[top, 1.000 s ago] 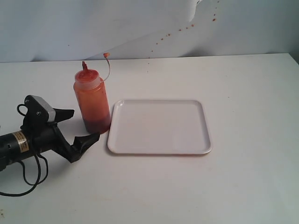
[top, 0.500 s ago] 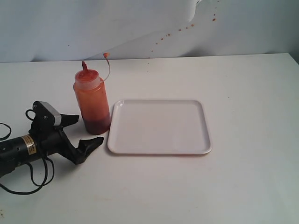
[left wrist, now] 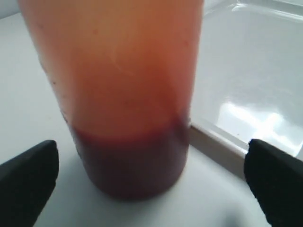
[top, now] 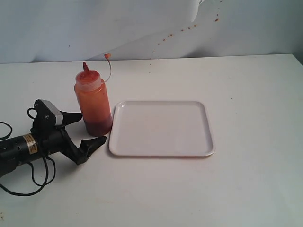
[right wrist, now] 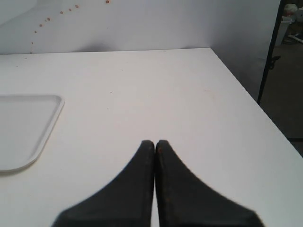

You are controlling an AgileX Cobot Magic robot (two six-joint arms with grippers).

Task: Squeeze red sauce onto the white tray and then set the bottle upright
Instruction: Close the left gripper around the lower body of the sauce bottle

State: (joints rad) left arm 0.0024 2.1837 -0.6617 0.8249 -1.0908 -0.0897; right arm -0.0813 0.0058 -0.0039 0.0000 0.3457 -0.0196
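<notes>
Bottle [top: 93,104] stands upright on the table [top: 246,94], just beside the white tray [top: 161,154]. We see the left gripper [top: 90,127] spread wide, flanking the bottle's base without touching it. Right gripper [right wrist: 155,143] is fully closed, holding nothing.

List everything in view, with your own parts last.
bottle: one, translucent orange-red with darker red at the bottom, upright on the table just left of the tray
tray: one, white, flat at the table's middle
table: one, white, under everything
specks: several, brownish-red, on the back wall
cable: one, black, looped on the table at the left
left pincer: one, black, open, at the bottle's base
right pincer: one, black, shut, over bare table right of the tray
</notes>
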